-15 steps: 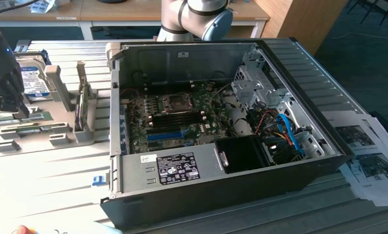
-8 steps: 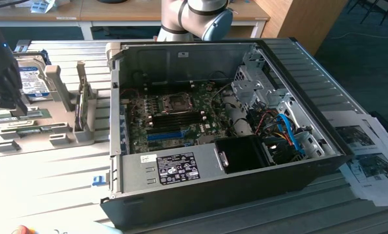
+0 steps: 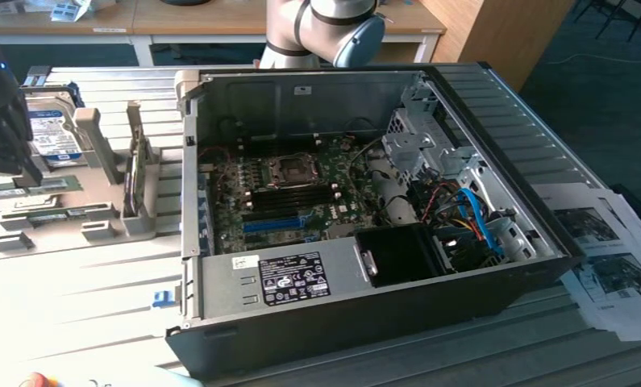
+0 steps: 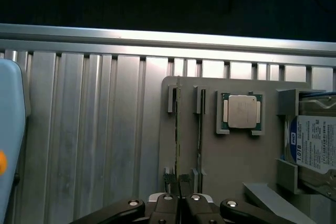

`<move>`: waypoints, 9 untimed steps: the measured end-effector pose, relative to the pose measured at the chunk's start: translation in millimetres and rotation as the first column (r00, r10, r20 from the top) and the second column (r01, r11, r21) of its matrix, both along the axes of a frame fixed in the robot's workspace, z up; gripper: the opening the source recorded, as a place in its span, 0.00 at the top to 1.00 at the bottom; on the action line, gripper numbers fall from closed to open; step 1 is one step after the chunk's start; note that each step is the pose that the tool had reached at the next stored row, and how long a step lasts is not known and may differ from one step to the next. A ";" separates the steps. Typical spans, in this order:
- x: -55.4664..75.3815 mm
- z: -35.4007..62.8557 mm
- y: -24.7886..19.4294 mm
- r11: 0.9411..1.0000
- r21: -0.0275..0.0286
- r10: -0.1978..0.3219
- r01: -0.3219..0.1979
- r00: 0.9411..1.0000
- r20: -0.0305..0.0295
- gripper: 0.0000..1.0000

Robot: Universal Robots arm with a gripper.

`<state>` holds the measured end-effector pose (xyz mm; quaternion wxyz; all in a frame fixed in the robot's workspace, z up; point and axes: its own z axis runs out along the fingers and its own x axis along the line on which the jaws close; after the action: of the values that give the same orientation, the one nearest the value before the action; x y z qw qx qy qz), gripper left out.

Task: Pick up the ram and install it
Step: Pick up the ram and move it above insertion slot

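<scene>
The ram point(image 4: 178, 129) is a thin green stick seen edge-on, standing at the outer slot of a grey parts holder point(image 4: 231, 156). My gripper point(image 4: 181, 203) is shut on its near end, the two dark fingers pressed together around it. A second stick point(image 4: 199, 135) stands in the slot beside it. In the exterior view my gripper point(image 3: 3, 165) hangs over the holder point(image 3: 62, 226) at the exterior view's left, well away from the open computer case point(image 3: 352, 201). The motherboard's memory slots point(image 3: 298, 193) lie bare inside the case.
A square silver processor point(image 4: 242, 112) sits in a pocket of the holder, and a hard drive point(image 4: 315, 142) with a blue-white label stands beyond it. Printed sheets point(image 3: 610, 258) lie at the exterior view's right of the case. The table point(image 4: 94, 129) is ribbed metal.
</scene>
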<state>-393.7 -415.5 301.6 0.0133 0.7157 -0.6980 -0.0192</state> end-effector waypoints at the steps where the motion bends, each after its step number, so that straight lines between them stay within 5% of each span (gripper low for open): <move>1: 0.0 1.1 0.0 1.000 0.000 0.000 0.000 1.000 0.000 0.88; 9: 0.0 10.2 0.0 1.000 0.000 0.000 0.000 1.000 0.000 0.88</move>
<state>-393.7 -415.5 311.8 0.0133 0.7157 -0.6980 -0.0192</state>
